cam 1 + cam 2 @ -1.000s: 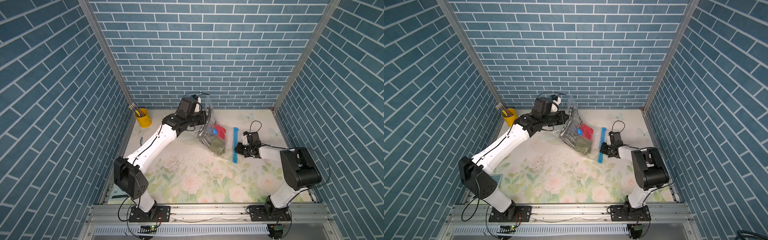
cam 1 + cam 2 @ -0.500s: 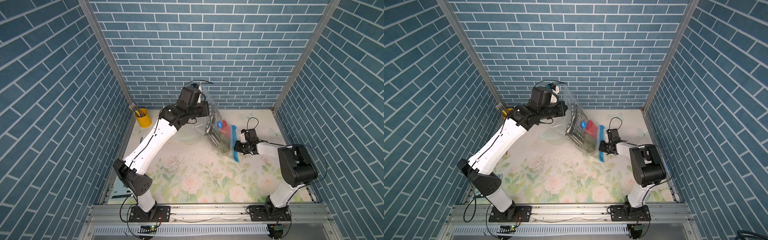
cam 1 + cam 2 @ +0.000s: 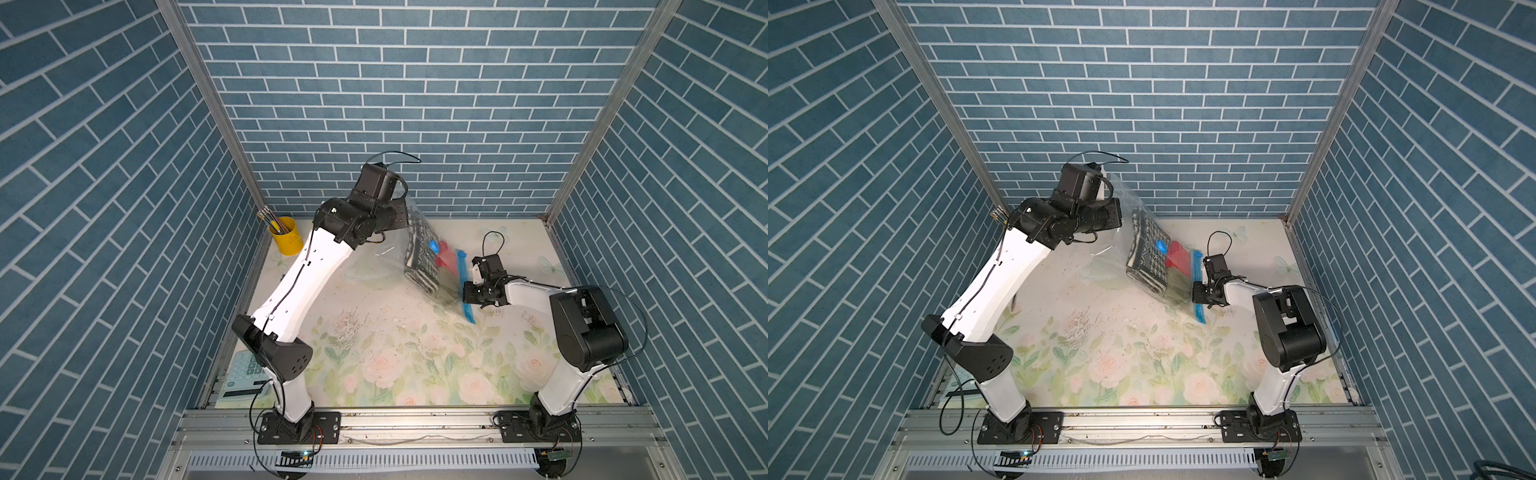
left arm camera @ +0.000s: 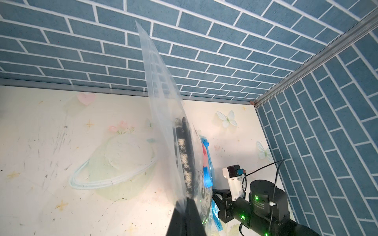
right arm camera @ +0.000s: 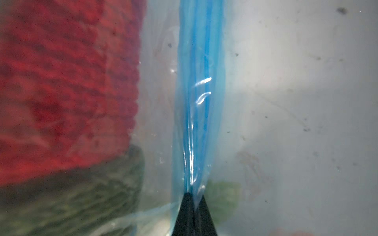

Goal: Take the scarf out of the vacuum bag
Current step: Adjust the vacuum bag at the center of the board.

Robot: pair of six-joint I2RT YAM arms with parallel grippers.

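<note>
1. So, starting with the left gripper: pinched flat on the clear top edge of the vacuum bag, holding that end up high off the table.
2. Over at the right gripper: clamped tight on the light-blue zip strip, down low near the tabletop.
3. Leaves the bag stretched on a slant between the two grippers, high at the left one and low at the right one.
4. Can see the scarf inside the plastic, hanging right under the left gripper, with its lower end reaching toward the right one.
5. Also spotting the round blue valve cap on the bag wall over the scarf, on the side facing the right gripper.
6. Then the red knit piece and the olive knit piece, packed between scarf and zip strip, just beside the right gripper's fingertips but inside the bag.
7. Can't tell from any view whether the zip is open or sealed.
8. Nothing else close: just a yellow cup beyond the left arm, well apart from both grippers.
</note>
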